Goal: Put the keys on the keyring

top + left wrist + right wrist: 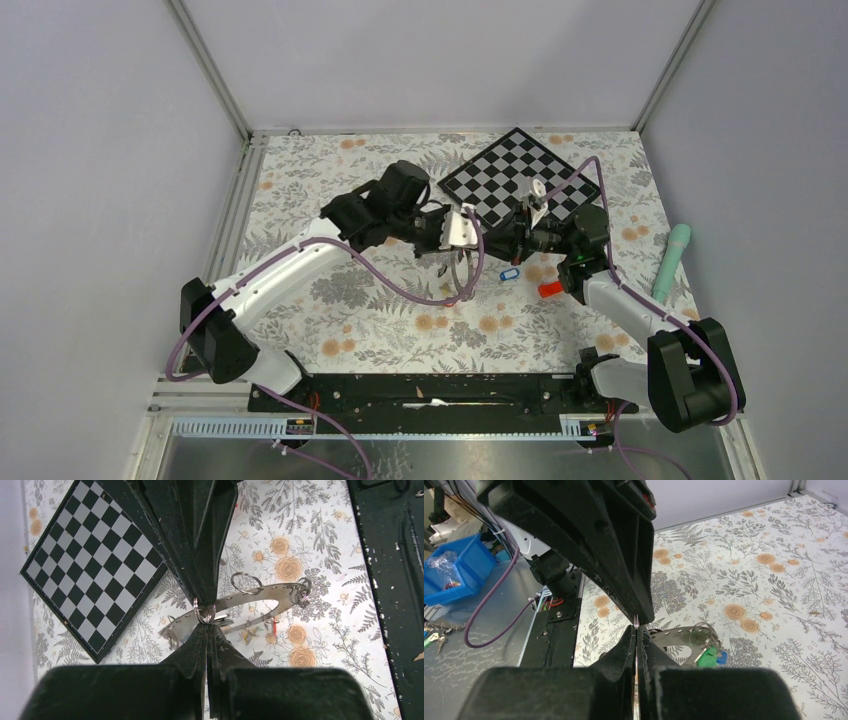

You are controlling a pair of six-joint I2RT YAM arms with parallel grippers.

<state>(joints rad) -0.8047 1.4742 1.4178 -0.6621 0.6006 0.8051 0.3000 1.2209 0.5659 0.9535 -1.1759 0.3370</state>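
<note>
Keyring (280,591) hangs before board (515,175), seemingly left of one key (509,273).

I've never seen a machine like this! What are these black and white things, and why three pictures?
They are a left robot arm and a right robot arm, standing at the edge of a flowery cloth. One picture looks down from above. The other two come from a camera on each wrist, showing that arm's pinching tool close up. The left tool is shut on the keyring, a flat metal band carrying little loops. The right tool is shut on a thin metal piece; I cannot tell what. On the cloth lie a chequered board, a blue key tag, a small red thing and a pale green stick. A green tag shows beside the keyring.
</note>
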